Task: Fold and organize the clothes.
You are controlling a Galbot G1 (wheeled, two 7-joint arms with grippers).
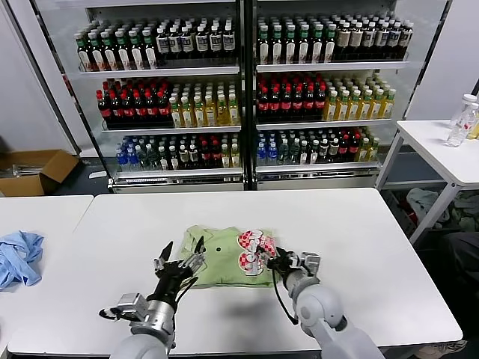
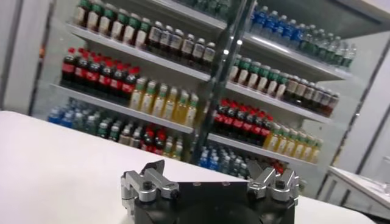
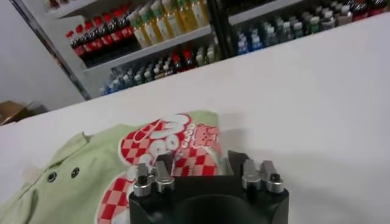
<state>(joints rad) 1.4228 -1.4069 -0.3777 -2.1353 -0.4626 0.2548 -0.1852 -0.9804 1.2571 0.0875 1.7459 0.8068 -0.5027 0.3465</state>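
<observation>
Your left gripper point(image 1: 182, 253) stands with its jaws spread wide and nothing between them, lifted well above the near left edge of the light green shirt point(image 1: 217, 267). In its own wrist view the two fingers point(image 2: 146, 182) are far apart and tipped up toward the drink shelves point(image 2: 201, 67), with no cloth in sight.

Your right gripper point(image 1: 274, 262) sits at the shirt's right edge, beside the red-and-white checked graphic point(image 1: 253, 250). Its jaws are parted, and the right wrist view shows the fingertips point(image 3: 159, 176) low over the printed cloth point(image 3: 164, 152); you cannot tell from here whether they pinch any fabric.

The shirt lies in the middle of the white table point(image 1: 359, 247) as a compact, roughly rectangular bundle, collar and dark buttons point(image 3: 61, 175) toward the left, graphic on top. By the look of it, the folding is mostly behind you; what remains is likely a last tidy or squaring up, then pulling both arms clear.

A light blue garment point(image 1: 19, 258) lies crumpled on the neighbouring table, well apart.
</observation>
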